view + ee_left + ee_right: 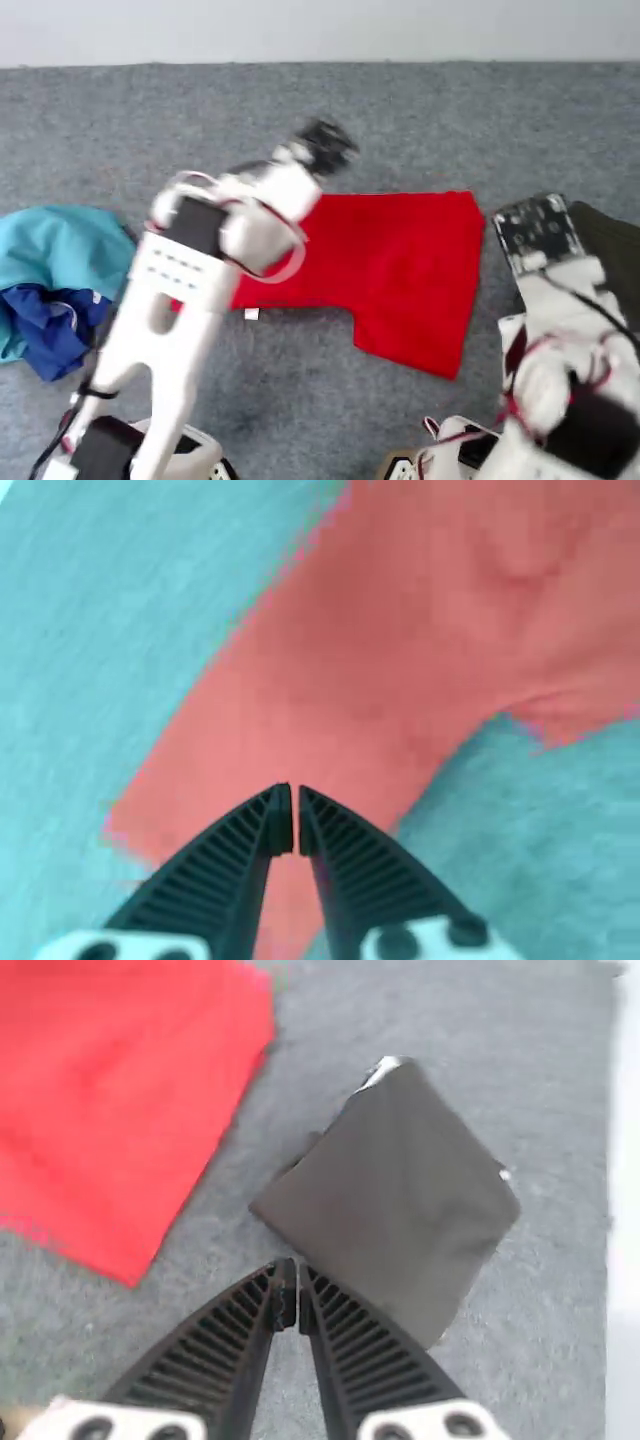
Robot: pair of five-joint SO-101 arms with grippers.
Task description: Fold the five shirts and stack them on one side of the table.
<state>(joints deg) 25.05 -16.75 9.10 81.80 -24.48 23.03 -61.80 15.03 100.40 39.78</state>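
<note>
High view shows the red shirt (390,270) lying flat near the middle of the grey table (450,120), one sleeve toward the near side. My left arm stretches over the shirt's left part. In the left wrist view my left gripper (288,820) has its fingers pressed together with only a thin slit between them and nothing held. Its tips sit above the red cloth close to one edge, and they do not touch it. My right gripper (290,1295) is likewise closed and empty, and it hangs over bare table just beside a corner of the folded dark shirt (400,1200). That dark shirt lies at the table's right side, to the right of the red one and apart from it. At the far left edge of the table a teal shirt (60,250) lies crumpled, with a blue shirt (45,335) bunched against its near side.
</note>
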